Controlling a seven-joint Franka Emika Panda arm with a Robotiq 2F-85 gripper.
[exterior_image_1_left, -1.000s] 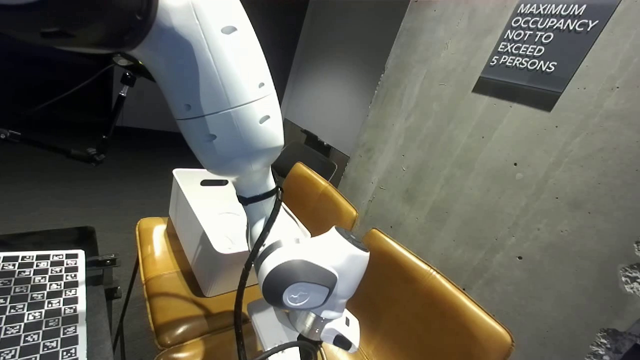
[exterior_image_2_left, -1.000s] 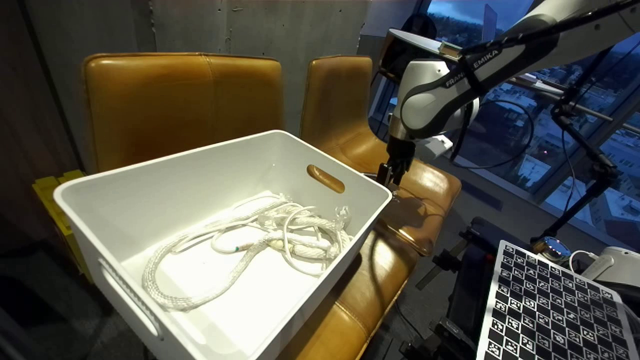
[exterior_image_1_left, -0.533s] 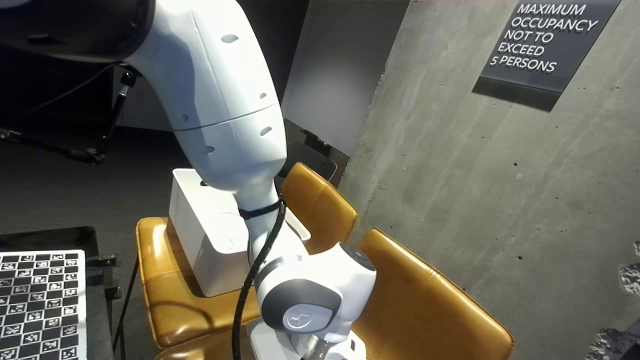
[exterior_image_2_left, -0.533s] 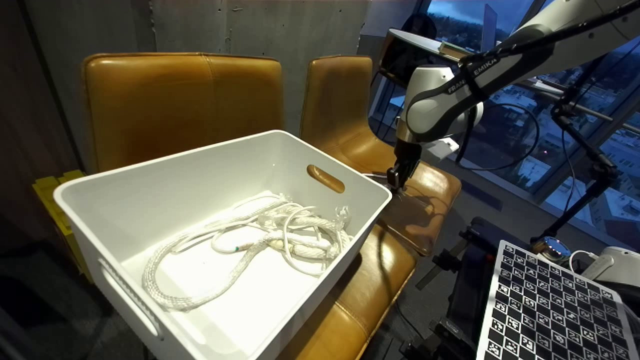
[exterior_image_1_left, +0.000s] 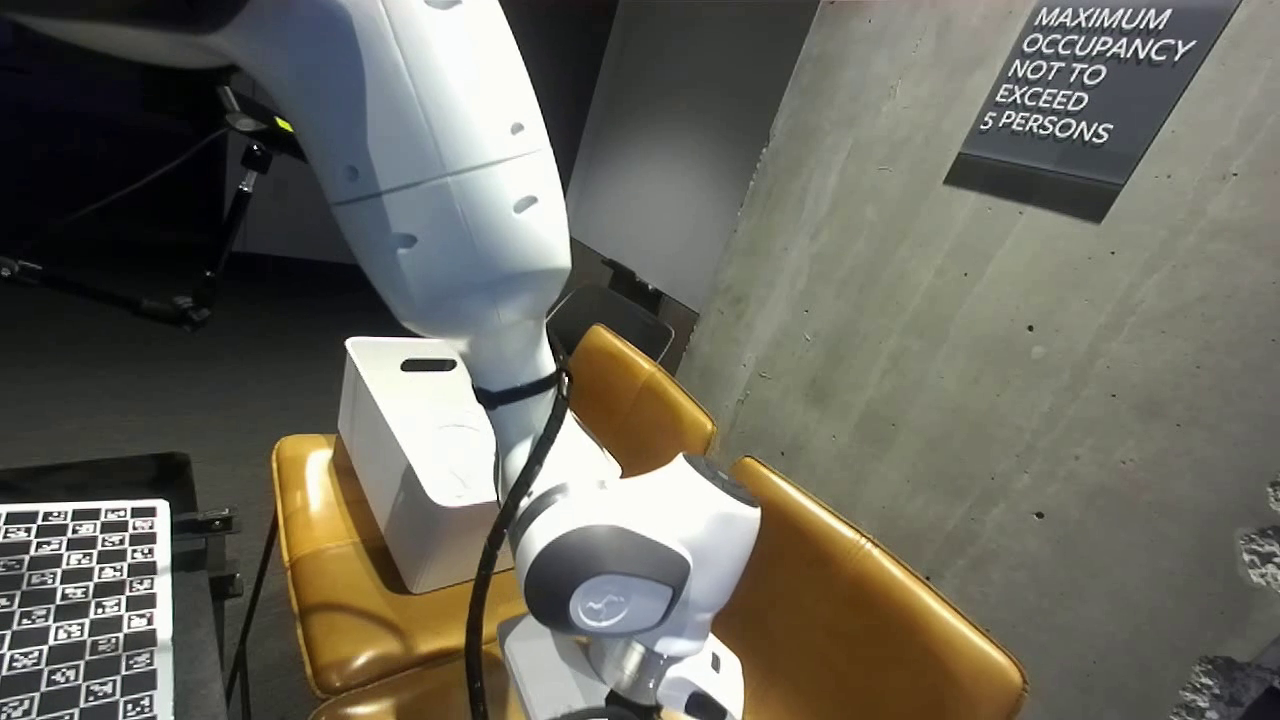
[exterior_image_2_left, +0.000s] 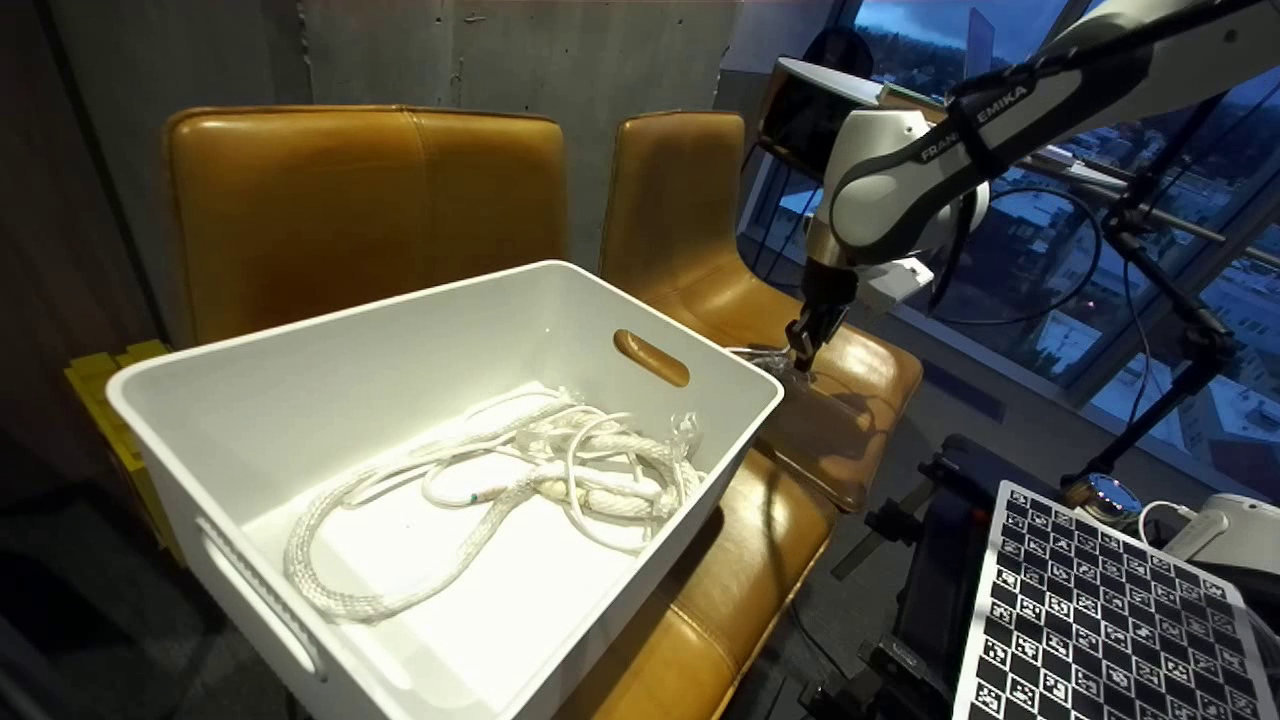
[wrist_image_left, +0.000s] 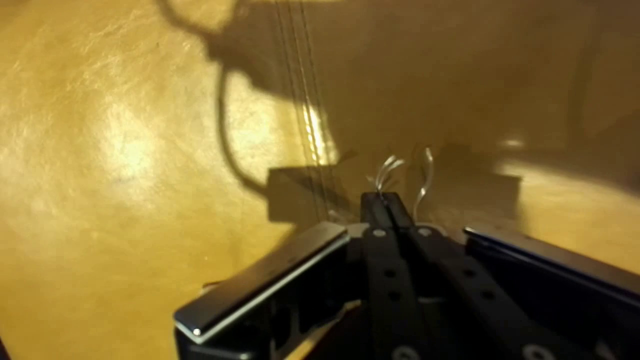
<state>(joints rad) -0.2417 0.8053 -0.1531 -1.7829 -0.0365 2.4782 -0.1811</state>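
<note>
Pinching, as far as I can judge, a wisp of frayed white strands at its very tips, the tool is closed tight, low over the tan leather chair seat. Hardly any sideways offset: the strands rise from the seam between the fingertips, straight ahead of them, long axis roughly in line with the fingers. Loose ends point outward, then curl over toward the wrist view's right. A second strand shows just beside, near parallel; can't tell whether it joins. In an exterior view, a pale tangle lies by the tips on the side of the white box, long axis running sideways toward it, part hidden behind its rim. Only one arm here.
</note>
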